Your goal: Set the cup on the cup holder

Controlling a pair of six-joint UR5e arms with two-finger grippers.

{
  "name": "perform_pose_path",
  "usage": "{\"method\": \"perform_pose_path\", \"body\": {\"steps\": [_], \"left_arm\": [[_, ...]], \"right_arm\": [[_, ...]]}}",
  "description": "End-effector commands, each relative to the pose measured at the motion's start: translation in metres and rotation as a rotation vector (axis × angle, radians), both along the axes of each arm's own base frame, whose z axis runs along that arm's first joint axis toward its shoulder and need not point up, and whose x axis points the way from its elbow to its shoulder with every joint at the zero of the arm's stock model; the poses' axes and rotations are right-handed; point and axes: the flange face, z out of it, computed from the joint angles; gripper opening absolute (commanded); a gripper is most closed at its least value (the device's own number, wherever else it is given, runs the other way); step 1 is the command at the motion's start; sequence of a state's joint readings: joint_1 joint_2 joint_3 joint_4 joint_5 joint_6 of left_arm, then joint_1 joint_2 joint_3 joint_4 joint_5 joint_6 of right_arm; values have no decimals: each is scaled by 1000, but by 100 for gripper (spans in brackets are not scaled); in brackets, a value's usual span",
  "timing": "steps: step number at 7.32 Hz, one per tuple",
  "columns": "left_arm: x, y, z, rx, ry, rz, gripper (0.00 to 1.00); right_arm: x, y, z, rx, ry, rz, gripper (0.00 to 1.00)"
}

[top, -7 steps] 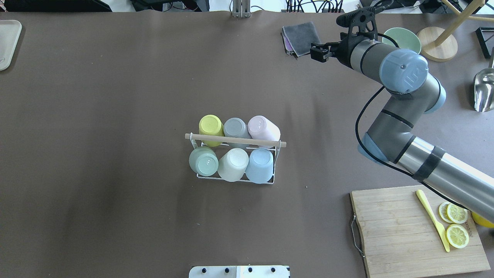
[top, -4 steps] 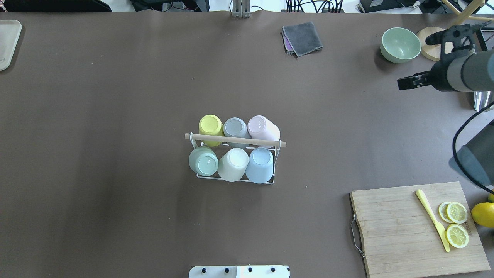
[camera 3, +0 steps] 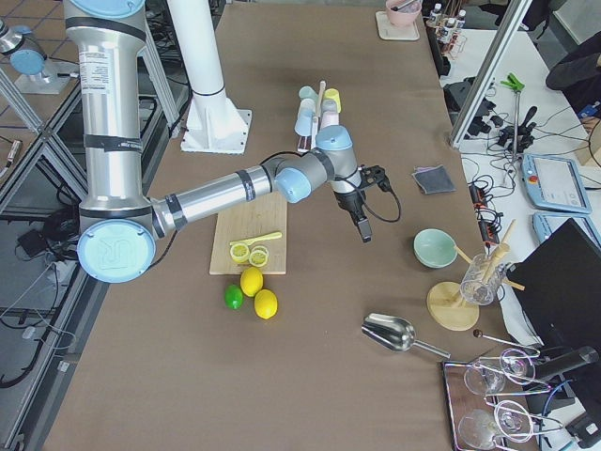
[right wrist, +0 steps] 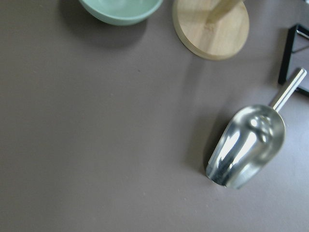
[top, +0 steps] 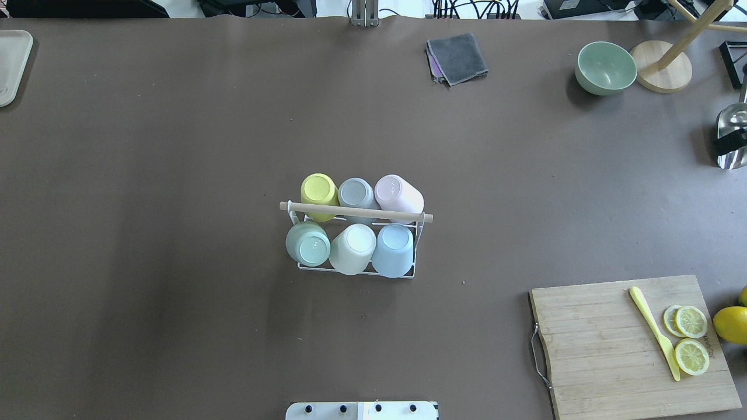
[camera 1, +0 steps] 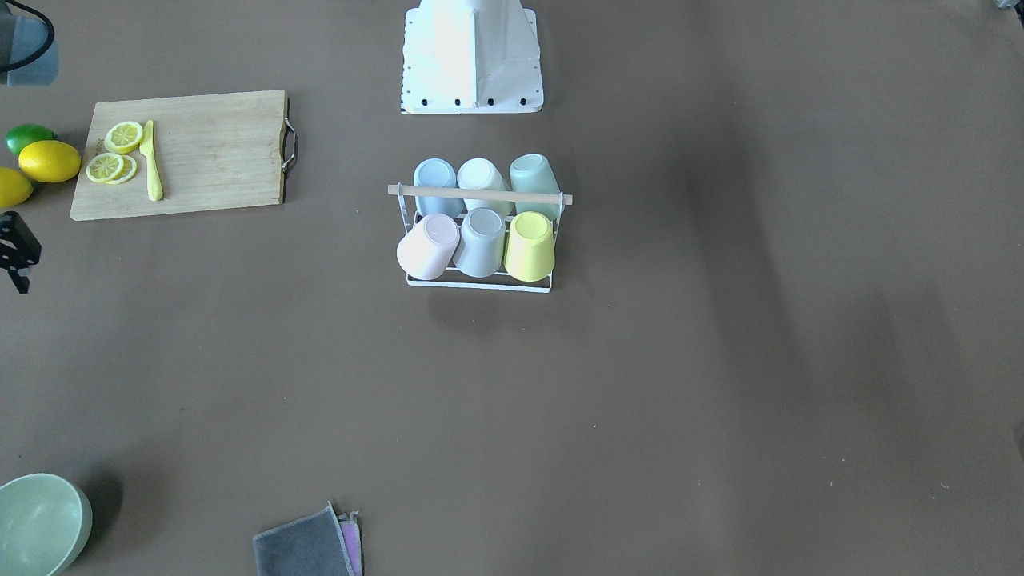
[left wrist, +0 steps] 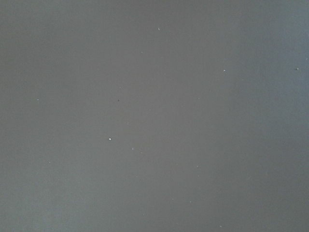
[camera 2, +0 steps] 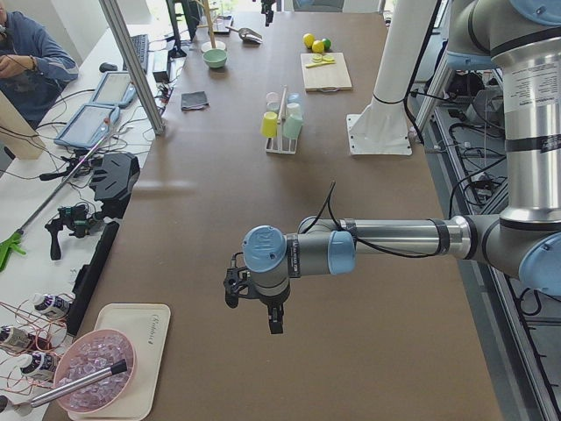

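The cup holder (top: 356, 211) stands mid-table (top: 175, 175), with upturned cups (top: 352, 248) on all six prongs, so the job looks finished. The right gripper (camera 3: 362, 228) and left gripper (camera 2: 273, 323) hang well clear; I cannot tell either's opening.

Loads of open table (top: 146, 233) left, near and far of the cup holder (top: 303, 207), dead centre, all slots taken by six upturned cups (top: 353, 248). Right side busier: cutting board (top: 607, 344) near, bowl (top: 606, 67), wooden base (top: 659, 67), scoop (right wrist: 246, 145) far. Folded cloth (top: 458, 55) far middle, tray (top: 11, 64) far left corner.
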State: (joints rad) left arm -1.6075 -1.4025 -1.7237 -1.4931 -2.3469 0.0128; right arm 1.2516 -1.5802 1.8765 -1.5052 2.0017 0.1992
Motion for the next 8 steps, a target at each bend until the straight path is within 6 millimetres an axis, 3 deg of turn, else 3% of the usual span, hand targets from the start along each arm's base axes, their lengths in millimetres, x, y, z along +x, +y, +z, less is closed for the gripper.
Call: {"method": "perform_pose_path", "body": {"steps": [1, 2, 3, 5, 8], "left_arm": [[1, -1, -4, 6, 0, 4, 98], [0, 2, 4, -11, 2, -1, 98], [3, 7, 20, -51, 44, -6, 98], [6, 8, 22, -60, 100, -15, 98], [6, 6, 17, -51, 104, -15, 98]], "right_arm": [[82, 15, 67, -248, -151, 104, 100], [104, 28, 92, -310, -209, 149, 100], [112, 51, 115, -358, -224, 168, 100], [122, 66, 138, -415, -270, 196, 100], [132, 61, 135, -404, -285, 216, 100]]}}
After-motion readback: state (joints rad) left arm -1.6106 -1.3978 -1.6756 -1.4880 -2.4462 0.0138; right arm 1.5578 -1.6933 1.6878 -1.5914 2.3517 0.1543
